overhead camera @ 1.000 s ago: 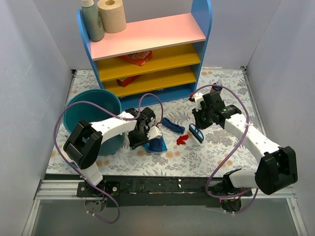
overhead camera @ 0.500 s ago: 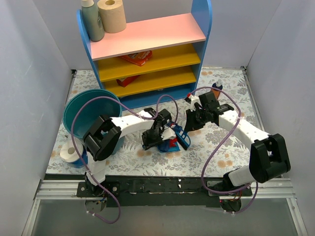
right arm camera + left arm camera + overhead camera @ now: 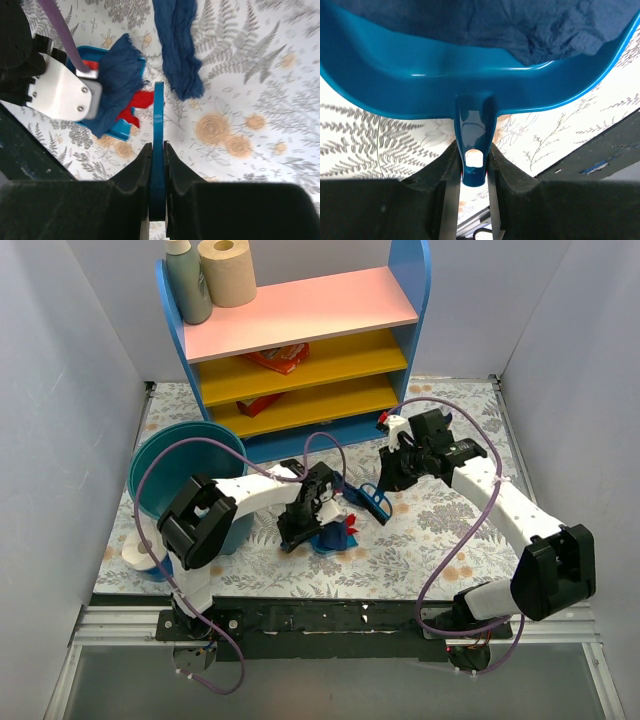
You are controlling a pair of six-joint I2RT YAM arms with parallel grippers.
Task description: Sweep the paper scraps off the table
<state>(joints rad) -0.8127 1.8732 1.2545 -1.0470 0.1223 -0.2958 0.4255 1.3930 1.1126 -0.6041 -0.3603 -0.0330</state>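
My left gripper (image 3: 303,521) is shut on the handle (image 3: 474,145) of the blue plastic dustpan (image 3: 470,85), which lies on the fern-print table (image 3: 460,420). A dark blue paper wad (image 3: 520,25) sits in the pan, also seen in the right wrist view (image 3: 117,85). A red scrap (image 3: 136,106) lies at the pan's mouth. My right gripper (image 3: 157,147) is shut on the blue hand brush (image 3: 158,115), just right of the pan. Another dark blue scrap (image 3: 176,45) lies on the cloth beyond the brush.
A teal basin (image 3: 180,455) stands at the left with a white paper roll (image 3: 135,552) beside it. The pink, yellow and blue shelf unit (image 3: 300,350) stands at the back. The black rail (image 3: 330,618) runs along the front edge.
The left arm carried the dustpan right. The brush swept left to the pan and the red scrap went with it to the pan's mouth. The right gripper then drew back slightly.
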